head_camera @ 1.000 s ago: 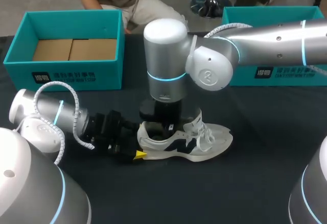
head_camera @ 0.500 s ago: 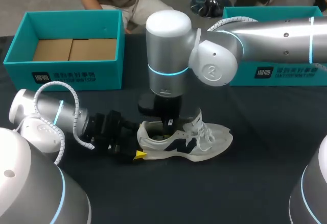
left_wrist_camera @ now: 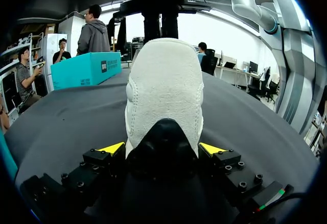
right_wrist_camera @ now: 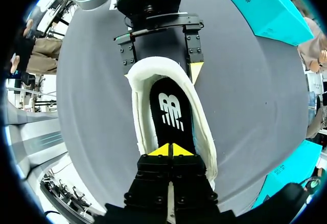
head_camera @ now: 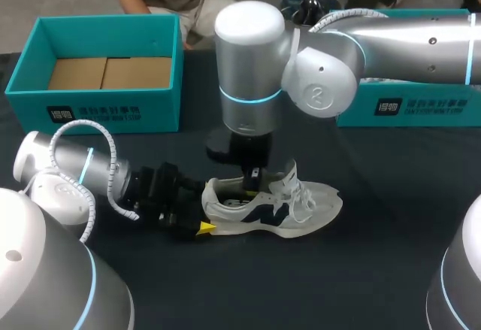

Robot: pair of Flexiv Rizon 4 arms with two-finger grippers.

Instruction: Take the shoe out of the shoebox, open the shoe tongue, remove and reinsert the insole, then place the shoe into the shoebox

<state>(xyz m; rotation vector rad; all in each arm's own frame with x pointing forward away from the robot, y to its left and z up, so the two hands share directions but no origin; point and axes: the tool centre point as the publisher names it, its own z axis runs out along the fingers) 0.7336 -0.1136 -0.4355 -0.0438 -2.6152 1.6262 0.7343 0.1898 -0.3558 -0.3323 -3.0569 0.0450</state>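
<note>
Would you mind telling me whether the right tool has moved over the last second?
Yes. The right tool has risen and edged slightly rightward, judged against the sneaker, which has stayed put.

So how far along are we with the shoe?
Done: the shoe is out of the open box and stands on the table, its tongue raised. In hand: the left gripper clamps the heel while the right gripper, tips together, sits over the opening. Left: the insole lies flat inside, so pulling it, reinserting it and boxing the shoe all remain.
</note>
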